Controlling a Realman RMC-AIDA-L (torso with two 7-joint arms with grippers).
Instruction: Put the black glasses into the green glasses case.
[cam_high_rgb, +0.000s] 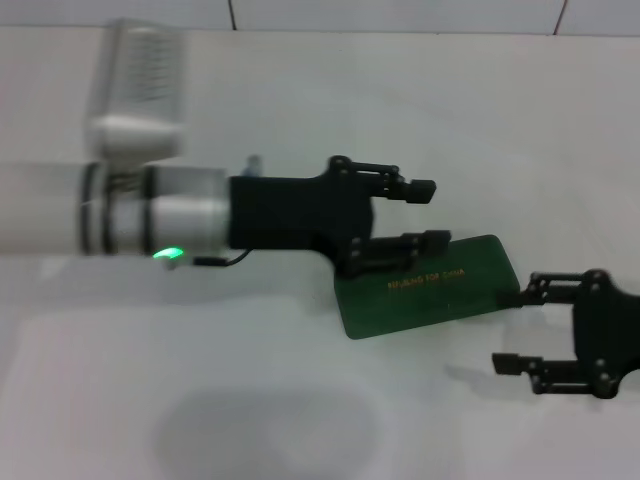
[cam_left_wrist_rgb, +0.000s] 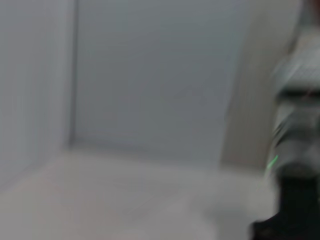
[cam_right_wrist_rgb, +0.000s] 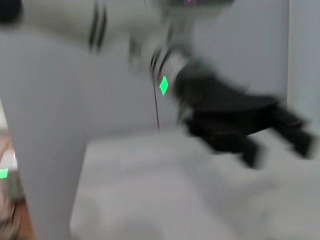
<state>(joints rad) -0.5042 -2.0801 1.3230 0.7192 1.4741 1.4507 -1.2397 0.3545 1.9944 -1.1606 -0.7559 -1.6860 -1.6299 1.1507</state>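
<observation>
The green glasses case (cam_high_rgb: 430, 288) lies flat on the white table right of centre, its lid with gold lettering facing up. The black glasses are not in view in any frame. My left gripper (cam_high_rgb: 428, 214) reaches in from the left, open and empty, and its near finger overlaps the case's far edge. It does not touch the case. The right wrist view shows this left gripper (cam_right_wrist_rgb: 270, 135) blurred above the table. My right gripper (cam_high_rgb: 508, 332) is open and empty just to the right of the case, near its front right corner.
The white table (cam_high_rgb: 300, 110) runs back to a tiled wall. The left arm's white forearm (cam_high_rgb: 120, 215) with a green light spans the left half of the head view. The left wrist view shows only wall, the white table top and part of an arm (cam_left_wrist_rgb: 295, 150).
</observation>
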